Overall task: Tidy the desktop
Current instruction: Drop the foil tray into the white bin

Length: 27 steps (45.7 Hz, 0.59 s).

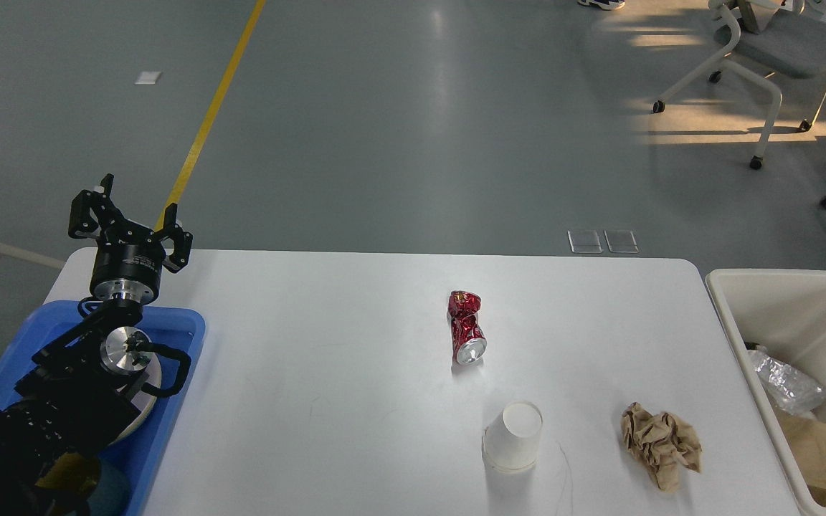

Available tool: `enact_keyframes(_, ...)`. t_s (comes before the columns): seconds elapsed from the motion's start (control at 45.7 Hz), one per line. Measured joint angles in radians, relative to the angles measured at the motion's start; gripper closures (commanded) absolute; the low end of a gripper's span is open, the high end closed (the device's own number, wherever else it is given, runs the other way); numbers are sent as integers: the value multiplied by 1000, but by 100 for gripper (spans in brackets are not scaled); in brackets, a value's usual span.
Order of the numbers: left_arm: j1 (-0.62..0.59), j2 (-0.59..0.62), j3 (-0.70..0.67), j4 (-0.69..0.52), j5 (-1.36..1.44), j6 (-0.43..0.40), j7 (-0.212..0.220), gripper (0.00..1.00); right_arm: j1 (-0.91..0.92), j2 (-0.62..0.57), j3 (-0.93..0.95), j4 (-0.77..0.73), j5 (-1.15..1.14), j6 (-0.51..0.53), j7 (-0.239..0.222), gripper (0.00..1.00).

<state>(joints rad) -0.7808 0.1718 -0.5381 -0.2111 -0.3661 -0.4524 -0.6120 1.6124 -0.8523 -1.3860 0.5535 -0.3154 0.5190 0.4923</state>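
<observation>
The white desktop (pixel 327 344) fills the lower middle of the head view. On it lie a crushed red can (pixel 467 327), an upturned white paper cup (pixel 514 436) and a crumpled brown paper ball (pixel 660 444). My left gripper (pixel 130 215) is raised above the table's far left corner, over the blue tray (pixel 176 380), its two fingers spread open and holding nothing. The right gripper is out of view.
A cream-white bin (pixel 764 301) stands off the table's right edge, holding clear crumpled plastic (pixel 786 383) and brown cardboard (pixel 818 451). A white plate (pixel 144 405) sits in the blue tray under my left arm. Office chairs (pixel 779 50) stand on the floor at the far right.
</observation>
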Motion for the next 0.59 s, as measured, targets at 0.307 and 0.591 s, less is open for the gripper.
enact_keyframes(0.307,0,0,1,0,-1,0,0,3,276,250,-81,-1,-162,253,-9,0)
enact_keyframes(0.591,0,0,1,1,-1,0,0,4,419,477,-98,62,-239,435,-9,0)
